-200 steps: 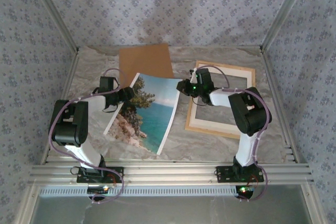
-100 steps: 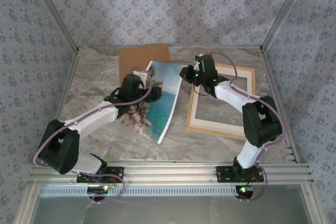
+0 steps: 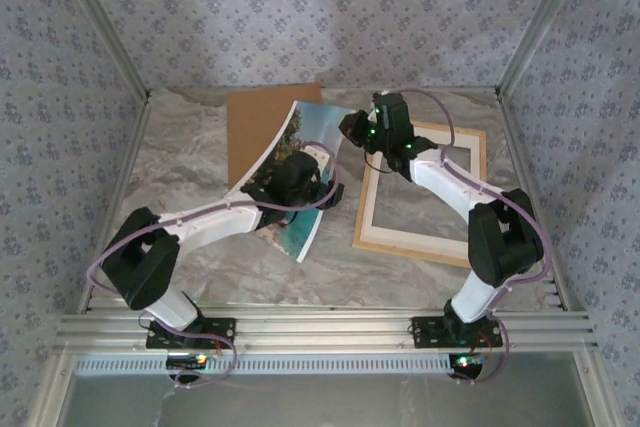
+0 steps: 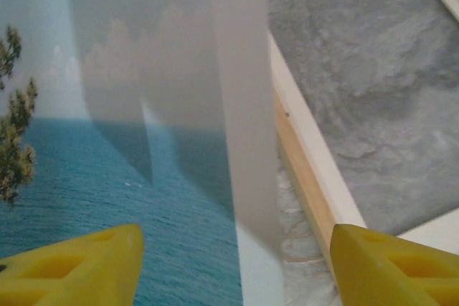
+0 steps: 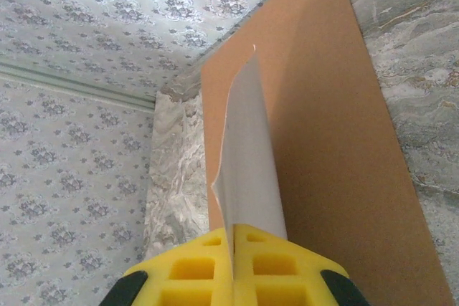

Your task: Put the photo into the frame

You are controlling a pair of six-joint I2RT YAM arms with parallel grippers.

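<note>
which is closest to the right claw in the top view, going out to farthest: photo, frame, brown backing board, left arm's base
1. photo: pinched in the right claw at its far right corner.
2. frame and brown backing board: the frame's back-left corner sits just to the right, the board just to the left; too close to call.
3. left arm's base: at the table's near edge, far left.

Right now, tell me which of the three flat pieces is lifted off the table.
The photo: the right gripper pinches its edge and it curls upward, while the brown board and the wooden frame lie flat.
</note>
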